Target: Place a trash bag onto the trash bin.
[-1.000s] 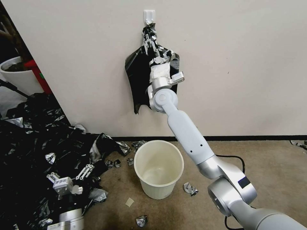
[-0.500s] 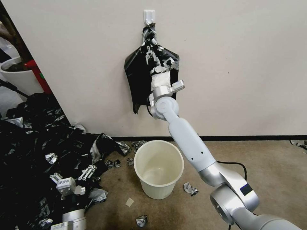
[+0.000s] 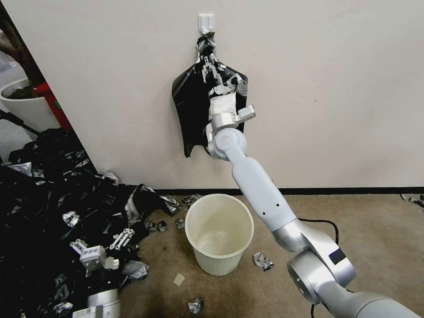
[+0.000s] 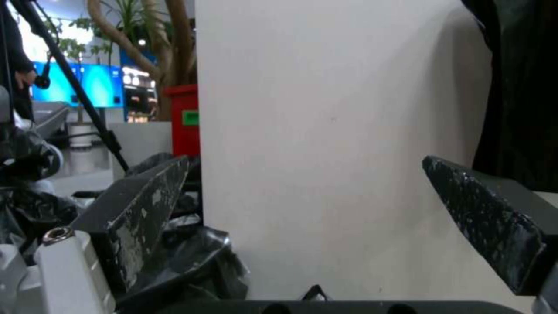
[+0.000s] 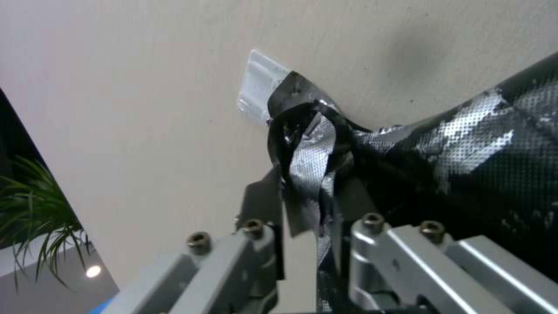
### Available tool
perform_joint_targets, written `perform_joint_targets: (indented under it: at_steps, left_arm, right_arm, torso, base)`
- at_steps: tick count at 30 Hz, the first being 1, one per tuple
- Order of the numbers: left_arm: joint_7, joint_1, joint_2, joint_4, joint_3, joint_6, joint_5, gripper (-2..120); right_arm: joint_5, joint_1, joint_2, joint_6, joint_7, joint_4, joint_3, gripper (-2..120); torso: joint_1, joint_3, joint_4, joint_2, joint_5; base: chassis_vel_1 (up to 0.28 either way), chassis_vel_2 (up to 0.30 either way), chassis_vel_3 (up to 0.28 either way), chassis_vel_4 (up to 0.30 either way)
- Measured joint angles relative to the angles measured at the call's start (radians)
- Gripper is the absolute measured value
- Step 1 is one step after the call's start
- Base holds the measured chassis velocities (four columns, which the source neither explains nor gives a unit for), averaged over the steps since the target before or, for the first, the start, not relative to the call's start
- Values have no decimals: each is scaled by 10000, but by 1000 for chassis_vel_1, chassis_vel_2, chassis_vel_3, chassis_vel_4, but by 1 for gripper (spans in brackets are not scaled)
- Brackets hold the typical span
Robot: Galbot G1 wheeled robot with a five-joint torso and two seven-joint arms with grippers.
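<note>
A flat black bundle (image 3: pixel 192 106) with a knotted top (image 5: pixel 302 131) hangs from a white wall hook (image 3: pixel 206 21). My right gripper (image 3: pixel 208 66) reaches up against it, just under the knot. Its fingers (image 5: pixel 261 209) are closing on a narrow fold of the black plastic (image 5: pixel 305 192). I cannot tell a single trash bag apart from the bundle. The cream-white trash bin (image 3: pixel 221 260) stands upright on the floor below, open and with nothing in it. My left gripper (image 3: pixel 101 238) hangs open low at the left over black plastic, holding nothing; its dark fingers (image 4: pixel 145 205) stand wide apart.
A large heap of black plastic (image 3: pixel 44 198) covers the floor at the left. A white planter pot (image 3: pixel 22 106) stands behind it. Crumpled scraps (image 3: pixel 263 260) lie around the bin. A black cable (image 3: pixel 324 218) runs along the carpet at the right.
My right gripper slid down the bundle from the knot, then rose a little. The left gripper shifted slightly to the right.
</note>
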Motion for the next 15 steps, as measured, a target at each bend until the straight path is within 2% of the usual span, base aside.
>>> perform_joint_targets:
  at_steps: [1, 3, 5, 15]
  left_arm:
    - [0, 0, 0, 0, 0, 0, 0, 100]
    - [-1, 4, -1, 23, -7, -22, 3, 100]
    - [-2, 3, -1, 43, -10, -35, 6, 100]
    - [-4, -43, -40, 174, 70, -85, 167, 100]
  right_arm:
    - [0, 0, 0, 0, 0, 0, 0, 15]
    - [0, 4, 0, 0, -72, -54, 26, 6]
    - [-2, 3, 1, 0, -118, -83, 35, 1]
    - [-14, -92, 5, 169, -832, -231, 98, 0]
  torso:
    - [0, 0, 0, 0, 0]
    - [0, 0, 0, 0, 0]
    - [0, 0, 0, 0, 0]
    - [0, 0, 0, 0, 0]
  base:
    - [0, 0, 0, 0]
    - [0, 0, 0, 0]
    - [0, 0, 0, 0]
    - [0, 0, 0, 0]
